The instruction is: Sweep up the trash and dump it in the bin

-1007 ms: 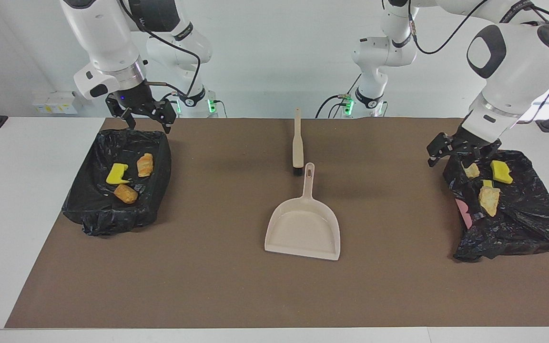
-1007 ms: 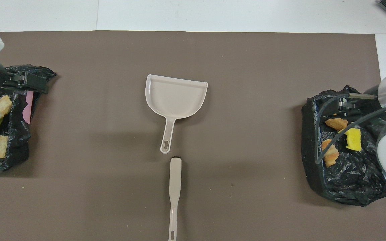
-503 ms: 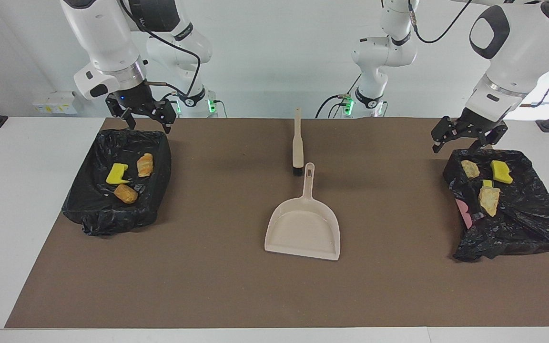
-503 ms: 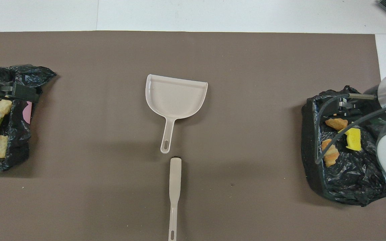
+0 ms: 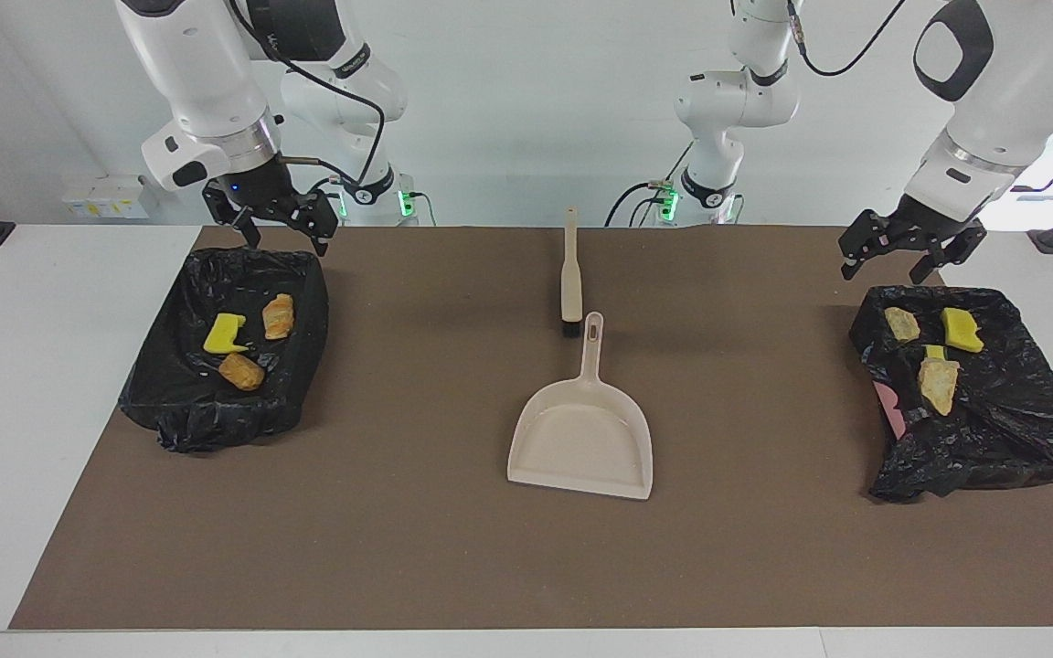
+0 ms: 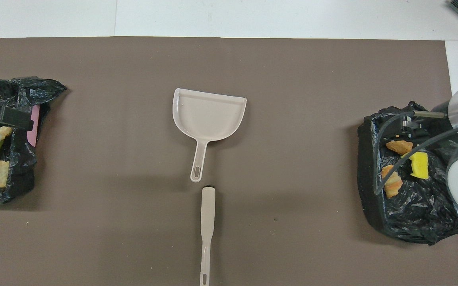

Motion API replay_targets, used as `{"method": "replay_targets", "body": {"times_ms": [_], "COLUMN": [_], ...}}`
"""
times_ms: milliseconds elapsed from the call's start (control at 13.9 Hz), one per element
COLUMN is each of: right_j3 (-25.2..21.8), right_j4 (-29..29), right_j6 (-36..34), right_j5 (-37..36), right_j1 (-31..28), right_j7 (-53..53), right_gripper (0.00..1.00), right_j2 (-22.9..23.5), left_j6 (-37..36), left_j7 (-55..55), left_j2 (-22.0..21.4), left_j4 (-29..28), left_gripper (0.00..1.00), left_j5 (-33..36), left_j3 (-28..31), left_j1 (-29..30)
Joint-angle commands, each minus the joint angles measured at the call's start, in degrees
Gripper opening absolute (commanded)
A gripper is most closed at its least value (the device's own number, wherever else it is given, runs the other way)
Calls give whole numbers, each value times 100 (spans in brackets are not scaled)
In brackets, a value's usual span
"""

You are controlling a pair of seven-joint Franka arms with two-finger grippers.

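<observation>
Brown mat (image 5: 417, 548), white tabletop (image 5: 15, 384), pale wall (image 5: 526, 110)

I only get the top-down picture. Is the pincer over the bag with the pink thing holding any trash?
Observer: No. The left pincer hangs open and empty, raised in the air over the left arm's bin.
Operator: What about the other one?
Observer: The right pincer is open and empty too, high above the right arm's bin.
Operator: Does the brush have hairs?
Observer: Yes. The brush has short black bristles at the end beside the handle of the dustpan.
</observation>
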Motion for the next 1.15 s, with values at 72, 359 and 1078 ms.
{"method": "replay_targets", "body": {"times_ms": [72, 359, 1078], "right_j3": [42, 42, 42], "right_j4": [-92, -92, -92], "right_j6": [11, 11, 11], "right_j5": [55, 55, 55], "right_j1": [-91, -91, -91], "right_j7": [-170, -170, -188], "right_gripper": [100, 100, 100], "right_j2": [-99, -99, -99], "left_j6": [-566, -470, -470], "left_j7": [78, 43, 43], "left_j2": [11, -15, -50], "left_j4": [226, 208, 156], "left_gripper": [100, 100, 100], "left_j5": [139, 139, 130], "left_j3": [-22, -31, -31], "left_j1": [-19, -37, -37]}}
